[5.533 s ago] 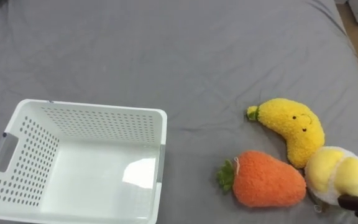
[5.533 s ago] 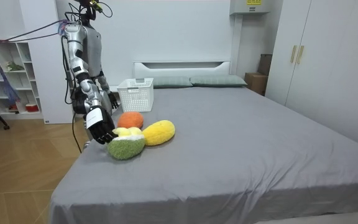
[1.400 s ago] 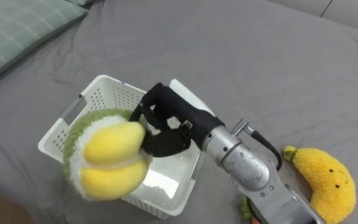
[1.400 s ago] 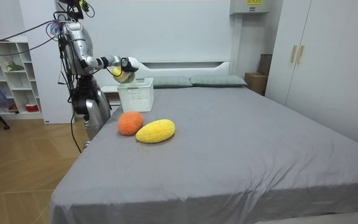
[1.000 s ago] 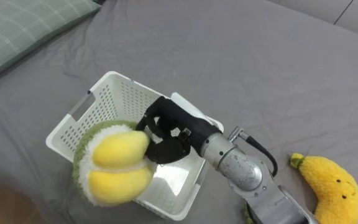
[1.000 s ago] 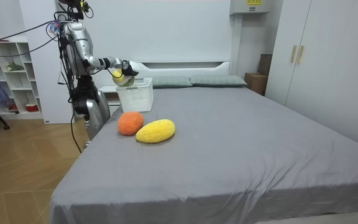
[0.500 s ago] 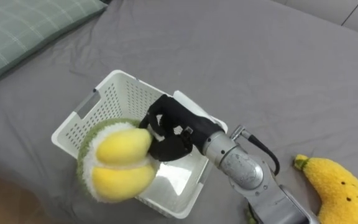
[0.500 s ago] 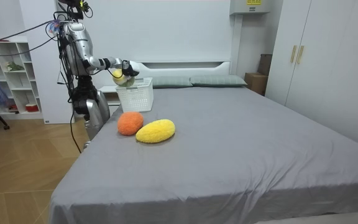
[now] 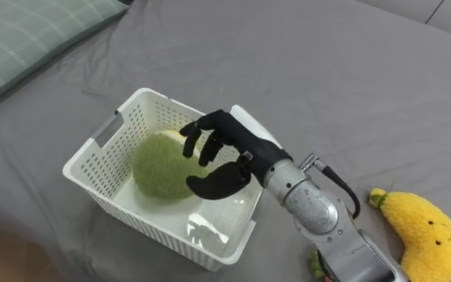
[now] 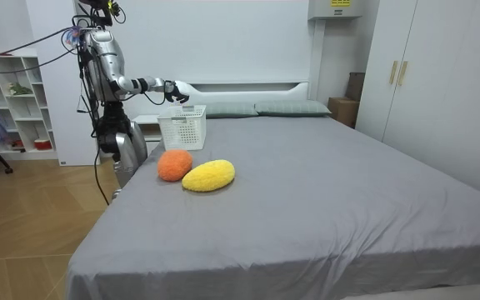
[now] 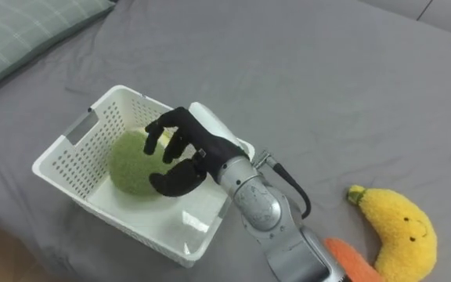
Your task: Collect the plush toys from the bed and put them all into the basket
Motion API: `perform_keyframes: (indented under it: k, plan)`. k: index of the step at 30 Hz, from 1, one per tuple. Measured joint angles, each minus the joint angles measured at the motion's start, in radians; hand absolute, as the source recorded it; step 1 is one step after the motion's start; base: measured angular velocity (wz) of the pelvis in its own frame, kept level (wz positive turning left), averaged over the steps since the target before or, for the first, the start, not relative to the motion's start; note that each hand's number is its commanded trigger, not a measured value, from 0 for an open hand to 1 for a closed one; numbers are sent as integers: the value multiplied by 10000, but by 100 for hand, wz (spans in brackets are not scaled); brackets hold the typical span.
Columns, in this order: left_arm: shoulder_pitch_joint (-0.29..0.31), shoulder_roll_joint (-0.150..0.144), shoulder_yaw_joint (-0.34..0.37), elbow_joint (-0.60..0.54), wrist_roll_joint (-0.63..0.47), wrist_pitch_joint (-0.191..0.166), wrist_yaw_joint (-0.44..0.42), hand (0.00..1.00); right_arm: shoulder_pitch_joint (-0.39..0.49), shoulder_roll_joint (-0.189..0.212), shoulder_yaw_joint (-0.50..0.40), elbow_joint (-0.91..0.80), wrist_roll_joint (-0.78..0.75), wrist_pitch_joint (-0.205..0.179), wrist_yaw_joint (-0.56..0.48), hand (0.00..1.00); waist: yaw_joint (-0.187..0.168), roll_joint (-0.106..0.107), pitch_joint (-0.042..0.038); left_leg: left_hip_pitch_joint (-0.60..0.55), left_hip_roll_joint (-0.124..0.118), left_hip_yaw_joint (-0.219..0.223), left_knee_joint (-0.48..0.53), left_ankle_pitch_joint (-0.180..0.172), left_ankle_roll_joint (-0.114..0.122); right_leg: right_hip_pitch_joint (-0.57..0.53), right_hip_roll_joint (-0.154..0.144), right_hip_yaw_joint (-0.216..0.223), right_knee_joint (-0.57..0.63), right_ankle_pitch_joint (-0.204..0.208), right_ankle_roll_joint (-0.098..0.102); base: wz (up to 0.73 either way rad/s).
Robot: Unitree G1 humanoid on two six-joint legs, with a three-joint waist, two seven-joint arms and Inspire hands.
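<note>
Nearest to us, at the lower edge of the right eye view, an orange carrot toy (image 11: pixel 355 266) is lying on the grey bed (image 9: pixel 351 86). Just beside it, a little further out, a yellow banana toy (image 11: pixel 398 227) is resting on the sheet. Both are lying well apart from the basket, and nothing is touching them.

Beyond them our right arm is reaching forward and to our left. We are holding our right hand (image 9: pixel 237 153) over the white basket (image 9: pixel 104 145), with the fingers spread and only loosely bent, the thumb standing apart below them. The hand is gripping nothing. Under it a round green toy (image 9: pixel 159 164) is sitting inside the basket, against the basket's left side. The fingertips are crossing the toy's top edge, and we cannot tell whether they are touching it or hovering just above.

Further off, a checked pillow (image 9: pixel 30 35) is lying at the head of the bed. In the room view we are standing beside the bed, near the basket.

We are judging the task as about one third done: one toy is in the basket and two are waiting on the sheet. The next reach is likely calling for the hand to come back towards us, to the carrot or the banana.
</note>
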Motion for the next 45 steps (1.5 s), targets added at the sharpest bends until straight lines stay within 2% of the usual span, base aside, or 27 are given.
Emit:
perform_keyframes:
  k: [3,13,20,22,24,26,28,30,31,33,36,39,45]
  plan:
    - [-77,-2,-5,1,-2,1,7,0,0,-1,0,15,-6,-1,-2,0,0,78,-75,43,1,5,0,5,4,23,-7,10,0,0,0,0]
    - [-164,-4,-9,6,-1,27,101,0,-1,1,-17,203,-5,-2,-38,0,-33,155,-57,102,2,1,0,8,1,94,-3,-3,5,0,0,0]
    - [-112,-53,-1,101,-108,31,339,0,0,5,-226,200,373,-8,-763,0,-100,155,-61,201,22,183,-68,39,2,83,5,191,4,0,0,-5]
    - [-70,-80,12,99,-151,29,345,0,1,14,-485,180,535,-17,-869,0,-291,166,-78,201,18,192,-73,39,6,85,6,230,4,0,0,-2]
    - [60,-85,191,83,-169,26,345,0,2,6,-936,57,599,-22,-1103,0,-581,164,-130,209,14,206,-89,43,13,103,7,251,5,2,3,-2]
    - [125,-86,196,81,-175,20,354,0,20,-52,-1320,-107,713,-28,-1451,0,-710,152,-172,343,26,319,-108,50,21,132,4,289,8,3,4,-13]
    - [214,-88,200,43,-172,18,379,0,95,-65,-1654,-236,786,-170,-1778,0,-933,227,-174,459,37,398,-148,50,22,186,0,434,9,3,4,-18]
    - [307,-95,276,-42,-176,-30,481,0,476,-70,-2163,-332,946,-558,-2099,0,-1139,254,-184,612,68,547,-255,44,23,268,-2,615,7,4,6,-19]
    - [313,-95,336,-43,-197,-47,491,0,620,-76,-2331,-332,1099,-626,-2154,0,-1190,252,-192,660,70,567,-272,43,24,298,-9,650,10,4,6,-13]
    - [312,-104,585,-50,-221,-74,505,0,1104,-209,-2854,-326,1704,-652,-2395,0,-1453,245,-200,720,91,712,-322,33,29,302,-4,809,21,8,12,-17]
    - [316,-103,601,-50,-218,-73,525,0,1558,-431,-3348,-269,1791,-653,-2687,0,-1724,259,-192,722,147,928,-348,24,31,217,40,1043,37,56,25,-23]
    - [359,-114,725,-59,-219,-90,519,0,2001,-447,-3925,-186,1792,-654,-2952,0,-1831,201,-233,727,209,1146,-397,9,13,78,96,1291,99,87,-7,-25]
    - [510,-127,885,-221,-224,-88,343,0,2348,-448,-4778,730,2194,-679,-3262,0,-2260,145,-242,870,223,1255,-436,4,8,79,95,1355,148,87,-7,-6]
